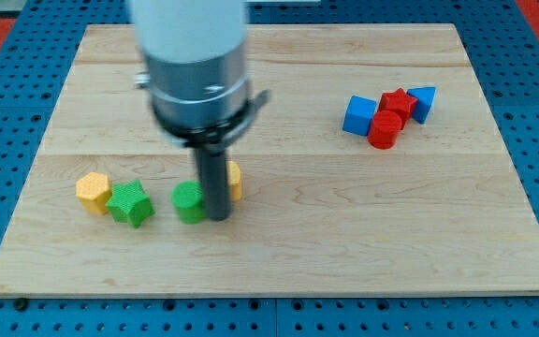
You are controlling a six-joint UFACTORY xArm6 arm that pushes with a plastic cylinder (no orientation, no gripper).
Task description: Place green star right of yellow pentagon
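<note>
The green star (130, 203) lies at the view's lower left, touching the right side of a yellow block (93, 192) that looks like the pentagon. My tip (219, 217) rests on the board to the right of them. It stands against the right side of a round green block (189, 201). A second yellow block (234, 181) is partly hidden behind the rod, so its shape cannot be made out. The tip is about a hand's width right of the green star.
A cluster sits at the view's upper right: a blue cube (358, 115), a red cylinder (385, 129), a red star (399, 102) and a blue block (423, 102). The wooden board (279, 253) ends near the view's bottom edge.
</note>
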